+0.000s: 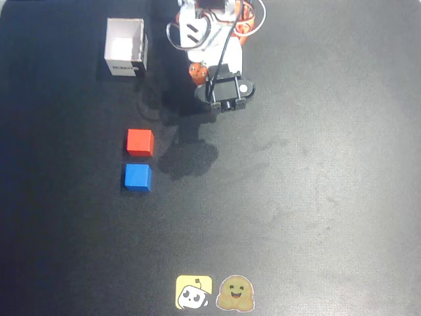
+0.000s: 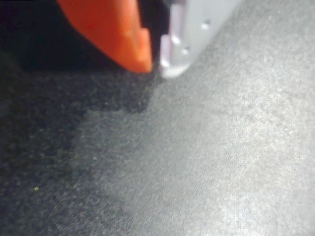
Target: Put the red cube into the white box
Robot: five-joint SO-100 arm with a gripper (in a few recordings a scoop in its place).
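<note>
Closed pincer; one red cube, one blue cube, one white box.

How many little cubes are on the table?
2. The red cube lies below the white box in the overhead view; the blue cube sits just below the red one.

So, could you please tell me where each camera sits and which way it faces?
Overhead view: fixed above, looking straight down on the dark table, red cube, blue cube, white box; the arm shows at top.
Wrist view: on the arm, aimed down along the gripper, fingertips together.
Shared: the table surface and the arm's gripper.
</note>
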